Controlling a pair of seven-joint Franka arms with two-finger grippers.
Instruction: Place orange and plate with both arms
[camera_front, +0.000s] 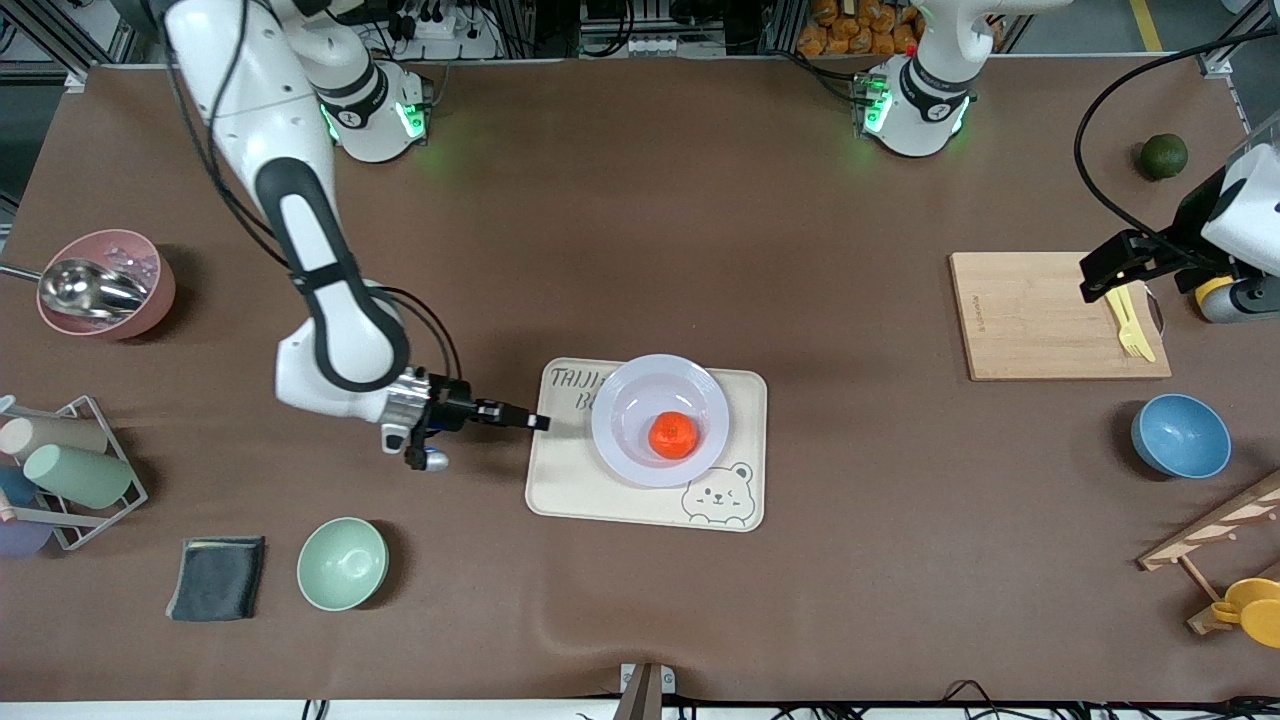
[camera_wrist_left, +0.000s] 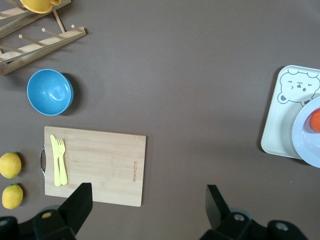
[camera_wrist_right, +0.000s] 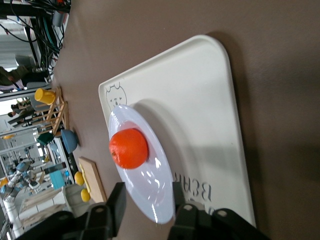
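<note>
The orange (camera_front: 673, 435) (camera_wrist_right: 128, 148) lies in the sunken centre of the plate (camera_front: 625, 385) (camera_wrist_right: 150, 195). The plate rests on a cream bear-print tray (camera_front: 560, 490) at mid-table. My right gripper (camera_front: 538, 422) (camera_wrist_right: 147, 189) is low at the tray's edge toward the right arm's end, open. In the right wrist view the plate's rim shows between its fingers, with a gap on one side. My left gripper (camera_front: 1105, 275) (camera_wrist_left: 147, 192) hangs open and empty over the wooden cutting board (camera_front: 1040, 320) at the left arm's end.
A yellow fork (camera_front: 1130, 325) lies on the cutting board, and a blue bowl (camera_front: 1180, 435) sits nearer the camera. Two lemons (camera_wrist_left: 10, 165) lie beside the board. A mint-green bowl (camera_front: 342, 563), dark cloth (camera_front: 217, 577), cup rack (camera_front: 60, 470) and pink bowl (camera_front: 105, 283) stand toward the right arm's end.
</note>
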